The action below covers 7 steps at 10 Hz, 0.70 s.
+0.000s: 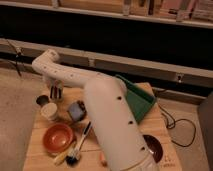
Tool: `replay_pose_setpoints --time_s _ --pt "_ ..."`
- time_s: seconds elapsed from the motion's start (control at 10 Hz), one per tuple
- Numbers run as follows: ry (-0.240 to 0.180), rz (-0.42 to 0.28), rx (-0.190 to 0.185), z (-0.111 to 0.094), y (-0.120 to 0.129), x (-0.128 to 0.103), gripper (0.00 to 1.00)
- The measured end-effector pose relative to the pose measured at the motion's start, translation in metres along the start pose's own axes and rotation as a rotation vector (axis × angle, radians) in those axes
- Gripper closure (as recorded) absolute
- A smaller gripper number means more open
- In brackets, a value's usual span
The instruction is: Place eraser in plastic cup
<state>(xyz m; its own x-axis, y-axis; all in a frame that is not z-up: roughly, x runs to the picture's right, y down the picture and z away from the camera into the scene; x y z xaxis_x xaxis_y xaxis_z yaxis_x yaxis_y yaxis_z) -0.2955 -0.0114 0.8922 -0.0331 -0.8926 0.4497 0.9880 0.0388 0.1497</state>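
My gripper (55,93) hangs from the white arm (107,115) over the back left of the wooden table (45,162). It is just behind and above the cups. A short pale round cup (50,111) stands right below and in front of it; it looks like the plastic cup, though its tint is hard to tell. A small dark brown cup (42,100) stands to its left. I see no eraser on the table, and I cannot tell whether the gripper holds it.
A blue-grey object (76,111) lies right of the pale cup. An orange-red bowl (58,138), a brush (80,145) and a yellow lump (62,156) sit at the front left. A green tray (137,102) lies at the back right and a dark red plate (152,147) at the front right.
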Motion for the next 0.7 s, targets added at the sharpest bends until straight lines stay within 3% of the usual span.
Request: replay_pose_setpoints --time_s 0.5,0.7 --pt "-0.002 0.03 -0.038 0.0013 0.0036 -0.0011 0.2" --pt "-0.005 0.027 -0.025 0.0034 0.0062 -0.0011 0.07"
